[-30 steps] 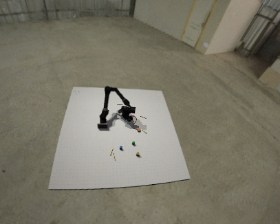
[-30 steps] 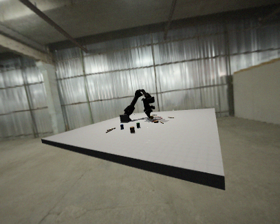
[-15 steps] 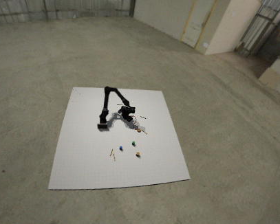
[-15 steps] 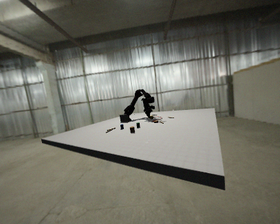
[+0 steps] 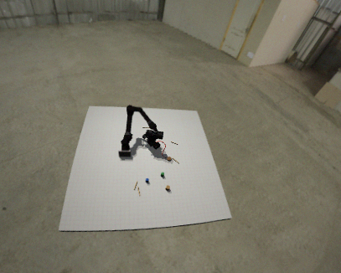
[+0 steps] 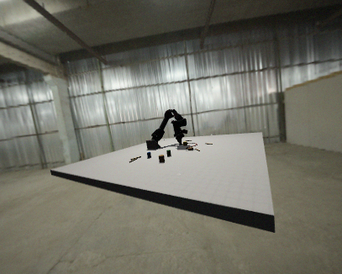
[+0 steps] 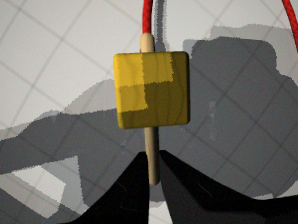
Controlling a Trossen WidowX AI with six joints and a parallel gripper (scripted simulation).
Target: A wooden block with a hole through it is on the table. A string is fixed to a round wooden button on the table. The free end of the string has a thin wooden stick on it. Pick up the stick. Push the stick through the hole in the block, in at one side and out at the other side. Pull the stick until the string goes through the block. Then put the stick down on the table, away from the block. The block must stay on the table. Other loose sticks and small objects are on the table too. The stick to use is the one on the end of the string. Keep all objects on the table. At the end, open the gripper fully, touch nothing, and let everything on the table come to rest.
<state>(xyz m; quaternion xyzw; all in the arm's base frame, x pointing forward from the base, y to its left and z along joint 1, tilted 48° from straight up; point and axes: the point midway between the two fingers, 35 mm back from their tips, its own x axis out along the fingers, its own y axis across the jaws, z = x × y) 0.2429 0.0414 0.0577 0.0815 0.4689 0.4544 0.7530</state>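
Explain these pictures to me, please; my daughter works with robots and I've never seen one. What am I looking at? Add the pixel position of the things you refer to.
The black machine is a robot arm (image 5: 130, 121) (image 6: 160, 131). One picture looks down from high up, one comes from the side, and one is taken from the arm's wrist, just above its hand (image 7: 156, 152).

The hand is closed on the end of a thin wooden stick (image 7: 152, 140), which runs through a yellow block (image 7: 150, 92). A red string (image 7: 146, 15) (image 5: 165, 146) trails from the stick's other end.

Elsewhere on the white table (image 5: 97, 209) (image 6: 223, 181) lie loose sticks and small blue and green pieces.
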